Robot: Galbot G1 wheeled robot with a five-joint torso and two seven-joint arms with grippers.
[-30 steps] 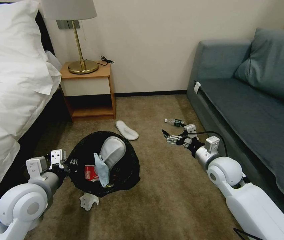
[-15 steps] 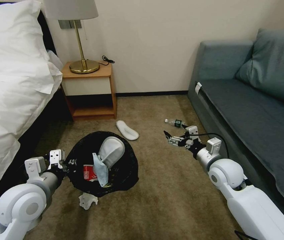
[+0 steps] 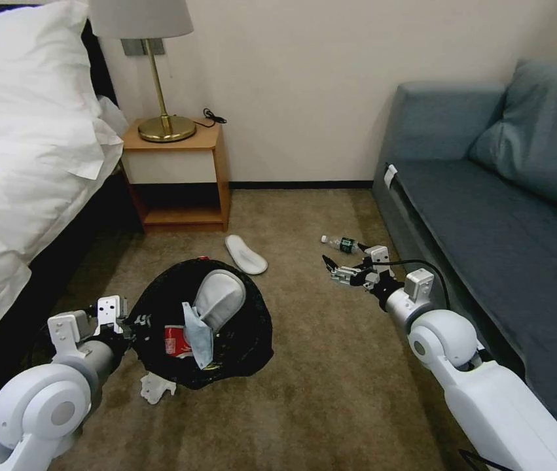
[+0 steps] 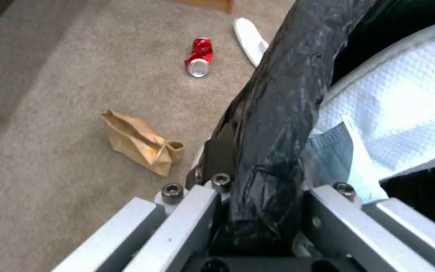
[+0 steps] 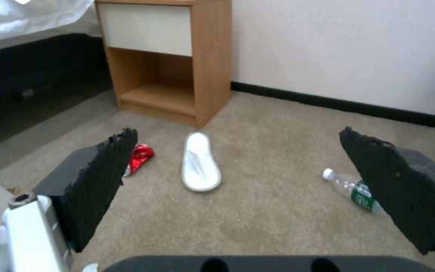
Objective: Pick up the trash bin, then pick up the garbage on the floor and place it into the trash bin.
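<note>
Nearest the robot, a tissue [image 3: 154, 387] lies on the carpet just in front of the bin [image 3: 252, 340]. The left gripper [image 3: 127, 322] is clamped on the bin's bagged rim and holds it above the floor. One slipper [image 3: 218, 297], a mask [image 3: 198, 335] and a red-white wrapper [image 3: 175, 341] are already inside. The right gripper [image 3: 330, 269], fingers wide apart and empty, hovers low beside the sofa [image 3: 487, 196]. Beyond lie a second slipper [image 5: 200, 162], a bottle [image 5: 354, 187], a can [image 4: 199, 56] and brown paper [image 4: 139, 140], none yet collected, so roughly half appears done.
</note>
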